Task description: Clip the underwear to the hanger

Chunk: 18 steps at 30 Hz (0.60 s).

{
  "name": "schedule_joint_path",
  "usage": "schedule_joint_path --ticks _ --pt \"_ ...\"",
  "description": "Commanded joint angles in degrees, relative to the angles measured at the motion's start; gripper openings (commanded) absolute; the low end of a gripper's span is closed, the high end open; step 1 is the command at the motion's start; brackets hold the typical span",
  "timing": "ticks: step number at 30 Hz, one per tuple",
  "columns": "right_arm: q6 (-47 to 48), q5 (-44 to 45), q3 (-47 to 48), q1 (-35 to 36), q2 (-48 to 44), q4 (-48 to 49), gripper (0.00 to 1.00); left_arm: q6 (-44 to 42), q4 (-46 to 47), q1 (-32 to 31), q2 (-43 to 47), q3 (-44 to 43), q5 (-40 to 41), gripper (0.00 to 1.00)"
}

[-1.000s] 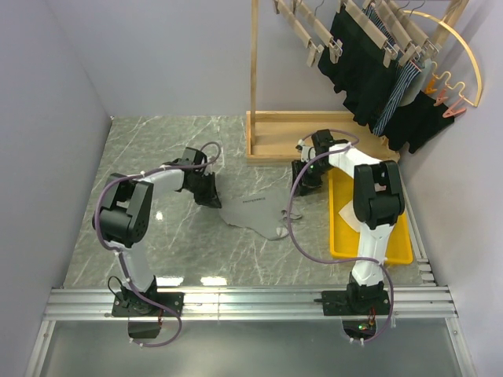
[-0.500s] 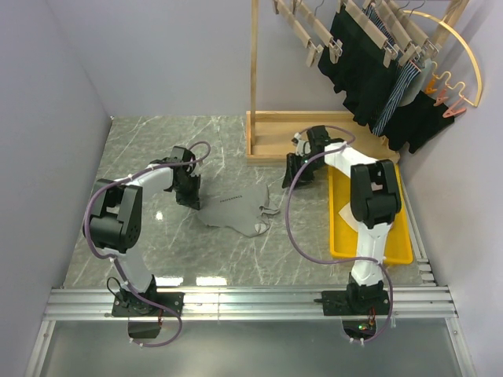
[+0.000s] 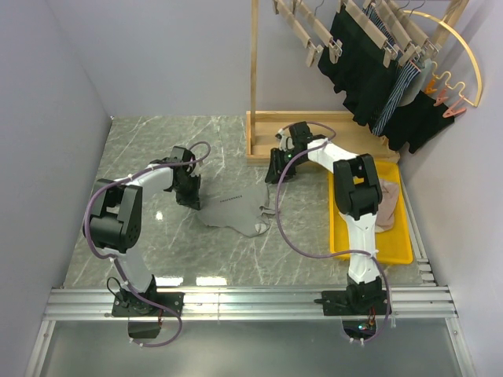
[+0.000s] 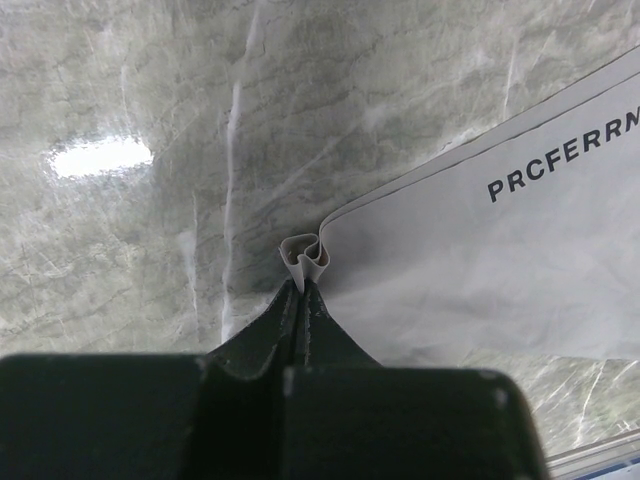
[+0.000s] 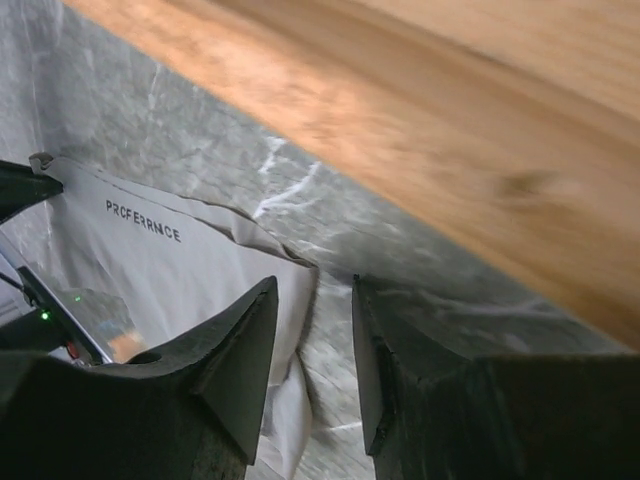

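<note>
The light grey underwear (image 3: 236,208) lies spread on the marble table. My left gripper (image 3: 187,193) is shut on its left waistband corner. In the left wrist view the tips (image 4: 302,286) pinch a small fold of the underwear (image 4: 480,260), near its printed waistband. My right gripper (image 3: 277,173) is open and low over the table by the garment's right corner. In the right wrist view its fingers (image 5: 315,292) straddle the edge of the underwear (image 5: 150,240). Pale wooden clip hangers (image 3: 302,25) hang empty on the rack rail at the top.
The wooden rack base (image 3: 314,133) and post (image 3: 254,71) stand just behind my right gripper; the base fills the top of the right wrist view (image 5: 400,130). A yellow tray (image 3: 369,239) holds a beige-pink garment (image 3: 386,206). Black garments (image 3: 361,67) and a yellow hoop hanger (image 3: 465,59) hang at the top right.
My left gripper pulled the underwear leftwards, then held still. My right gripper moved left along the rack base to the garment's right corner, uncovering the tray.
</note>
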<state>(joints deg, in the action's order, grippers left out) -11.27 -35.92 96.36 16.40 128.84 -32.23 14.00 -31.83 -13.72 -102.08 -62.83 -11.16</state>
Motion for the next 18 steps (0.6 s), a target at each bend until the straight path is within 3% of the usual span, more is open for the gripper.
schedule_joint_path --ticks 1,10,13,15,16,18 --pt "0.8 1.1 1.2 2.5 2.3 -1.8 0.43 -0.9 -1.6 0.1 0.6 0.3 -1.1 0.0" --pt "2.2 4.0 1.6 4.2 2.9 -5.7 0.41 -0.8 -2.2 0.2 0.7 -0.3 -1.2 0.0" --pt "2.7 4.3 1.9 4.5 3.1 -5.7 0.32 -0.8 -2.0 0.3 0.7 -0.4 -1.1 0.0" --pt "3.0 4.1 2.4 4.5 2.7 -5.9 0.14 -0.6 -1.9 0.4 1.0 -0.5 -1.6 0.0" --pt "3.7 4.2 2.6 4.6 2.2 -6.1 0.0 -0.6 -1.8 0.8 1.1 -0.7 -1.6 0.0" --pt "4.4 4.6 2.5 4.3 -0.3 -5.8 0.0 -0.9 -1.7 1.3 1.5 -2.0 -1.7 0.0"
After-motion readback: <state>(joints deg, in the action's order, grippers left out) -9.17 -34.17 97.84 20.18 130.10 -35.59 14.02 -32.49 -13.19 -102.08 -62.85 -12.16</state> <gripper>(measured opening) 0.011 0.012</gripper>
